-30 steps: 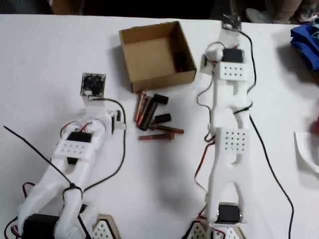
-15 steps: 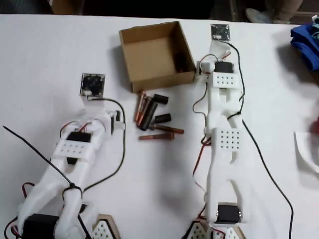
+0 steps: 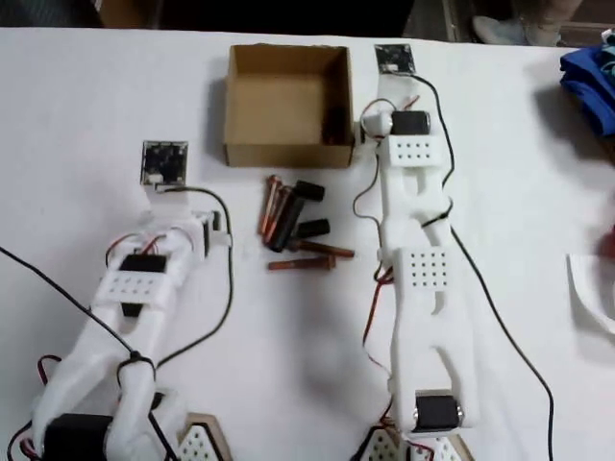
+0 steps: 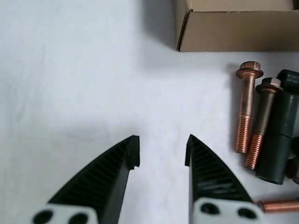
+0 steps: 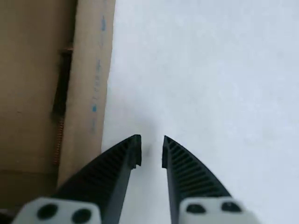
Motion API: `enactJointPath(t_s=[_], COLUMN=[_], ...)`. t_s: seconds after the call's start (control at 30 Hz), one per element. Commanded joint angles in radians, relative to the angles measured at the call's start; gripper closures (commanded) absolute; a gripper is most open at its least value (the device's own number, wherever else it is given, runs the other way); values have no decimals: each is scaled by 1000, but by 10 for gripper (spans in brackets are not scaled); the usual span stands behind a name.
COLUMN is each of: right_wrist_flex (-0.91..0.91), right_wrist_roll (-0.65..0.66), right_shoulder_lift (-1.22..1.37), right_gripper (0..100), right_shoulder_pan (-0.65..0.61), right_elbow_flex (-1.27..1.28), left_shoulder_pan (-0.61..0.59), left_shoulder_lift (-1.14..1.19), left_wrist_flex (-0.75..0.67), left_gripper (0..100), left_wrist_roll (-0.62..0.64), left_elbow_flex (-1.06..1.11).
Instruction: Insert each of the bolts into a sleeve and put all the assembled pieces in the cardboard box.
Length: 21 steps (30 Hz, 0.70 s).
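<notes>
Left hand [image 4: 162,151] is hovering over the bare worktop [image 4: 70,70], jaws apart, gripping nothing. Right hand [image 5: 151,151] is sitting just beside the cardboard box [image 5: 93,70], jaws slightly apart, empty. Bolts [image 3: 272,204] and sleeves [image 3: 309,190] are lying loose between the arms. One assembled piece [image 5: 60,84] is lying inside the box.

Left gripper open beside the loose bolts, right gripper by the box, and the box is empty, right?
Not empty: the right wrist view shows an assembled piece lying inside the cardboard box against its wall. The rest holds.
</notes>
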Motion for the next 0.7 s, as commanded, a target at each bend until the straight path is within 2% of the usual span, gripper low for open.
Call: enactJointPath(t_s=[0.0,0.23,0.5,0.67], right_wrist_flex=[64,309,401,401], right_wrist_roll=[9,9,0,-91], right_shoulder_lift=[-31,-137,-297,-501], right_gripper=[925,922,922,922], right_shoulder_pan=[33,38,10,-45], right_elbow_flex=[-124,-172,-140,72], left_shoulder_pan=[-8,-9,-5,-5], left_shoulder_lift=[-41,-41,-41,-41], left_wrist_flex=[-3,-3,-3,-3], left_gripper=[819,819,819,819], left_wrist_roll=[0,0,-2,-3], left_elbow_flex=[-18,-18,-16,-16])
